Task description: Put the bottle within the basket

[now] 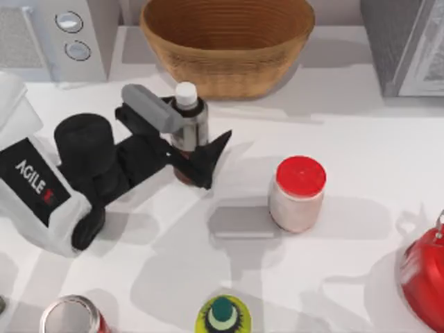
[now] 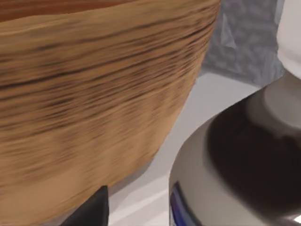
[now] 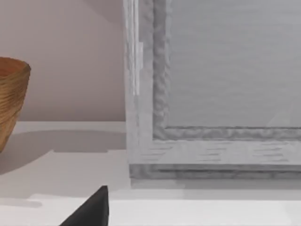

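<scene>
The bottle point(image 1: 187, 118), slim and dark brown with a white cap and grey label, stands just in front of the basket's left end. My left gripper point(image 1: 191, 137) is open beside the bottle. In the left wrist view the bottle point(image 2: 244, 160) looms close, next to the basket's ribbed wall point(image 2: 94, 103). The tan wicker basket point(image 1: 229, 69) sits at the back centre of the table. My right gripper point(image 3: 94, 209) is parked facing a grey appliance point(image 3: 221, 84), with the basket's edge point(image 3: 11, 99) off to one side.
A white jar with a red lid point(image 1: 297, 194) stands right of the bottle. A yellow-green bottle point(image 1: 222, 316) and a red can point(image 1: 69, 316) stand at the front edge, a red vessel point(image 1: 423, 274) at the front right. Appliances stand at back left point(image 1: 59, 35) and back right point(image 1: 402, 41).
</scene>
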You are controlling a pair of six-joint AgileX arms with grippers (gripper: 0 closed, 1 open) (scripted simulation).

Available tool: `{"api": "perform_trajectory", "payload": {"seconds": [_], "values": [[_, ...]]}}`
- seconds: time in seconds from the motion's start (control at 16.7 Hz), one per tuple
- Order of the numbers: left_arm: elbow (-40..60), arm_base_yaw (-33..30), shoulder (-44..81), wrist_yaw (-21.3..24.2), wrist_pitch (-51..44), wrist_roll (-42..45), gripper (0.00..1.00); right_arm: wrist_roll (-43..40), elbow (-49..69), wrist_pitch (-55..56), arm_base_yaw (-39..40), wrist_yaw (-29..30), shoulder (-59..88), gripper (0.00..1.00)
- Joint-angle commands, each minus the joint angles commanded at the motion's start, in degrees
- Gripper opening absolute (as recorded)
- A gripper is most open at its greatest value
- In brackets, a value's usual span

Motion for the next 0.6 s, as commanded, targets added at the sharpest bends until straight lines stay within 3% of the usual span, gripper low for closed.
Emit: {"api": "perform_trajectory", "payload": {"seconds": [0.12, 0.6], "values": [[0.0, 0.0, 0.0, 0.0, 0.0, 0.0, 1.00, 0.0, 0.0, 0.0, 0.0, 0.0, 0.0, 1.00], [0.0, 0.0, 0.0, 0.0, 0.0, 0.0, 0.40, 0.0, 0.0, 0.0, 0.0, 0.0, 0.0, 1.00]]}}
